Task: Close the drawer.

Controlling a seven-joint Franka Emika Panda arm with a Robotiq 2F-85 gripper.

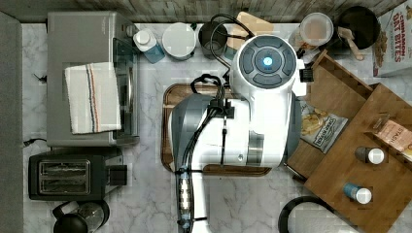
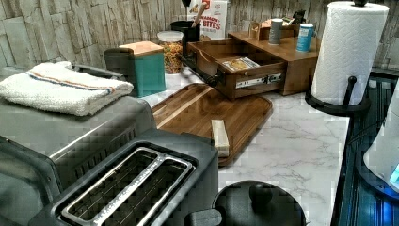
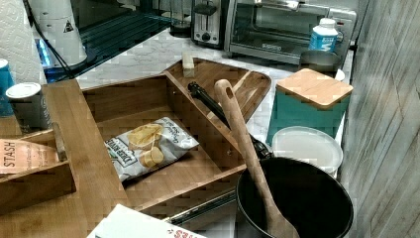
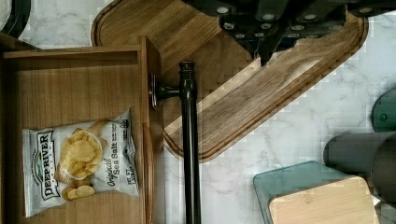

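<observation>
The dark wooden board [image 2: 214,113] with rounded corners lies flat on the marble counter [image 2: 301,146], and a small pale block [image 2: 219,136] rests on the board near one rim. Beside the board stands a teal box [image 3: 307,106] with a light wooden lid, and a black pot [image 3: 297,198] holding a wooden spoon [image 3: 245,144] stands further from the board than the box. A toaster [image 1: 65,177] and a toaster oven [image 1: 90,80] with a folded towel [image 1: 92,97] on top are at the top view's left of the board.

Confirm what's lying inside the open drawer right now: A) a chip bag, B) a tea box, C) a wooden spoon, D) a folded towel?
A: the drawer is pulled out and a chip bag lies flat on its bottom, also seen in the wrist view.
</observation>
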